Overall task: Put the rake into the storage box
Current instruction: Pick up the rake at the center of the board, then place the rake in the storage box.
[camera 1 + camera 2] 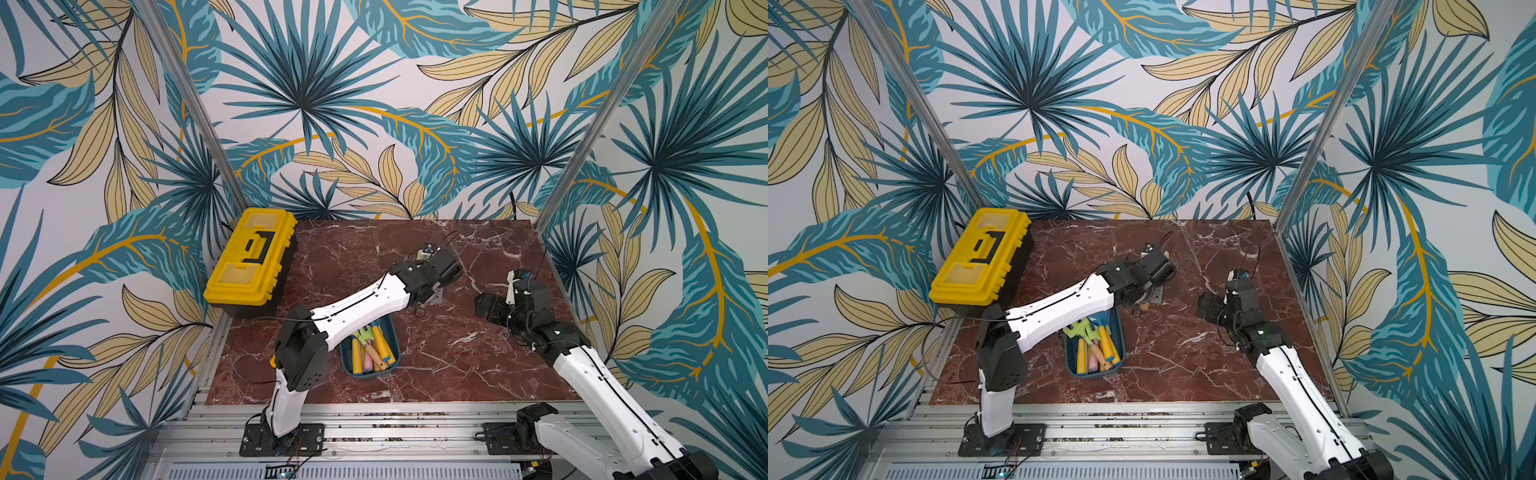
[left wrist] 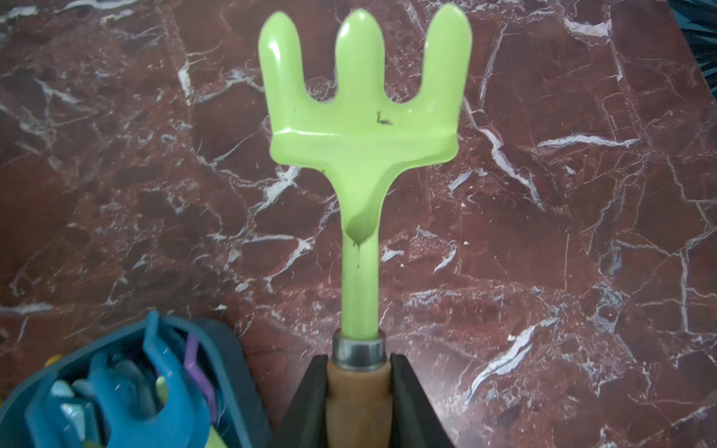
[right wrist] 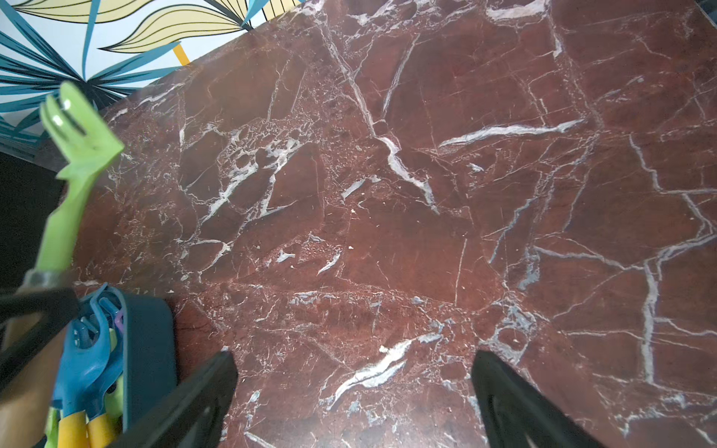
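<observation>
The rake (image 2: 361, 135) has a light green three-pronged head, a metal collar and a wooden handle. My left gripper (image 2: 359, 372) is shut on that handle just behind the collar and holds the rake above the marble table. It hangs just past the far end of the storage box (image 2: 232, 360), a dark teal tray. In both top views the left wrist (image 1: 434, 270) hides most of the rake. The storage box (image 1: 395, 332) lies under the left forearm, and several toy tools lie in it. My right gripper (image 3: 353, 388) is open over bare table, right of the rake (image 3: 77, 155).
A large yellow toolbox (image 1: 249, 257) with a black handle stands shut at the table's far left corner. Patterned walls enclose the table (image 1: 478, 365) on three sides. Metal rails and both arm bases run along the front edge.
</observation>
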`<state>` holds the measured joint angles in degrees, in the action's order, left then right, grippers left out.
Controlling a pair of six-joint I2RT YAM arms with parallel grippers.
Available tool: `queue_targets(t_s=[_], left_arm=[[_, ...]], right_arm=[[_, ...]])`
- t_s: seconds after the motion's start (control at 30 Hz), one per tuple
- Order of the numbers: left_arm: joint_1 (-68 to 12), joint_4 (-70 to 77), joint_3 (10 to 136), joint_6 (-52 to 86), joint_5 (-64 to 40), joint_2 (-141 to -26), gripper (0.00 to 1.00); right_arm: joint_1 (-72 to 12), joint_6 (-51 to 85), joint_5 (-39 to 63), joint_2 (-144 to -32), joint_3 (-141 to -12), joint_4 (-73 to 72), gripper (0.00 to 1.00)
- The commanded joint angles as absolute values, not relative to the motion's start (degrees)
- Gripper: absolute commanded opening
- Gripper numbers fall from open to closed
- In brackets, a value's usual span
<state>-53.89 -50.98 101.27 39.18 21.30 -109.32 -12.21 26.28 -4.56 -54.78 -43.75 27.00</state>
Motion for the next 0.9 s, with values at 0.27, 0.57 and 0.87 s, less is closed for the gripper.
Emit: queue_targets(t_s=[0.27, 0.57, 0.87], left_arm=[[-60.01, -51.59, 71.40, 56.66, 26.84, -83.58, 0.09], [-63.91, -55.08, 58.23, 67.31, 29.36, -71.58, 0.08], [-64.51, -52.57, 51.07, 71.01, 28.57, -67.59, 0.08]], right_arm=[[-12.22, 25.49, -4.71, -57.40, -42.47, 26.97, 0.99], [-12.22, 25.65, -3.64, -59.45, -42.54, 26.41, 0.99], [-12.22, 25.67, -2.68, -60.34, -42.80, 26.19, 0.99]])
